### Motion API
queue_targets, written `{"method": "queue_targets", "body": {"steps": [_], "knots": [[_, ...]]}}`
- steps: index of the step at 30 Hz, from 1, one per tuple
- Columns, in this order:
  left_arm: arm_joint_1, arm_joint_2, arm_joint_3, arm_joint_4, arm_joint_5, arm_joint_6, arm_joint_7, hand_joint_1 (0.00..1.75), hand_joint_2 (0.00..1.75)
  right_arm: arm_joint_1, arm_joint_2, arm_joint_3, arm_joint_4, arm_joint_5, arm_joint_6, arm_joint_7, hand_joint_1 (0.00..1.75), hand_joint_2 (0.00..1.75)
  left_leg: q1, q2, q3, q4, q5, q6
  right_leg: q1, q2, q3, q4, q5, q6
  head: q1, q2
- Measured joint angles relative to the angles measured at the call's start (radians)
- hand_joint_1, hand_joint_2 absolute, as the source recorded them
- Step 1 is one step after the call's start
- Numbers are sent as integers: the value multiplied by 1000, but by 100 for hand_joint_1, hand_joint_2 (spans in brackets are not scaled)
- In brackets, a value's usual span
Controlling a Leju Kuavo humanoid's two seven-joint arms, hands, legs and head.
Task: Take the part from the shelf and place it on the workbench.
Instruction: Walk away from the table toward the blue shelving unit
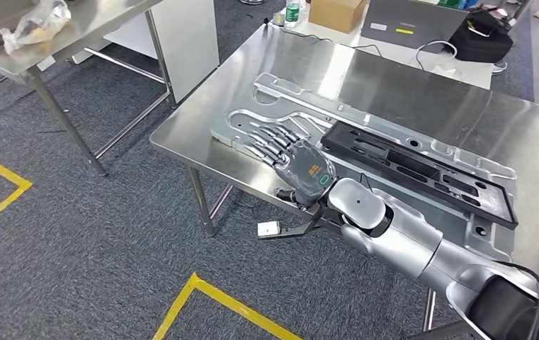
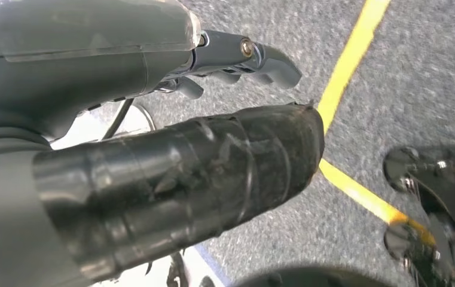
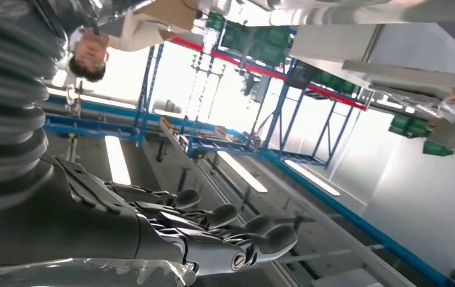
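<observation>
Steel workbench (image 1: 202,113) already carries the silvery part (image 1: 280,99); the right hand (image 1: 291,157) hovers above the part's near edge, fingers extended, gripping nothing, so only withdrawal seems left.

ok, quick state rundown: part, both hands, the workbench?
silver metal part: lying flat on the workbench, at its near edge
black frame: lying flat on top of the silver part
right robot hand: fingers extended, hovering above the part's near edge, holding nothing
left robot hand: hanging over the floor, holding nothing
workbench: bearing the part
</observation>
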Motion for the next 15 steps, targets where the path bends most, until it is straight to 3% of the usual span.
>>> {"method": "queue_targets", "body": {"steps": [2,3,4,5,7,9,11,12,13,15], "knots": [[0,0,0,0,0,1,1,0,0,10,-3,1,0,0,-2,1,0,175,-1,-22,-1,0,1,2,0,24,-61,122,-48,1,0,0],[0,0,0,0,0,1,2,0,0,17,-3,2,0,1,-5,2,0,175,-2,-34,-1,1,1,3,0,28,-78,150,-48,1,0,0],[1,0,0,0,0,2,4,0,0,25,-4,4,0,3,-9,3,0,175,-3,-48,-1,1,1,3,1,31,-77,141,-28,-1,0,0],[0,0,0,0,0,3,6,0,0,34,-5,4,-2,5,-17,5,0,175,-3,-61,1,2,1,2,1,37,-58,94,7,-5,0,0],[0,-2,0,0,0,5,10,0,0,57,-12,5,-6,9,-42,11,0,175,-3,-86,1,3,1,0,2,76,0,-40,74,-18,-1,0],[1,-5,0,0,0,8,12,0,0,87,-25,4,-13,11,-70,16,0,175,1,-108,-4,4,4,-8,4,105,31,-113,94,-26,-1,0],[7,-6,0,0,-1,11,13,0,0,115,-35,2,-19,13,-89,19,0,175,5,-131,-9,0,8,-23,9,93,36,-125,94,-31,0,0],[10,-5,0,0,-1,13,13,0,0,125,-37,1,-22,13,-95,21,0,175,5,-129,-11,1,7,-29,7,81,42,-132,97,-35,0,0],[12,-5,0,0,-2,15,13,0,0,134,-38,0,-25,13,-100,21,0,175,3,-112,-16,12,-2,-34,4,70,48,-142,101,-40,-1,0],[10,-3,0,0,-6,17,14,0,0,151,-39,-4,-31,16,-106,20,0,175,-1,-50,-53,92,-49,-41,0,42,59,-157,106,-49,-2,0]]}}
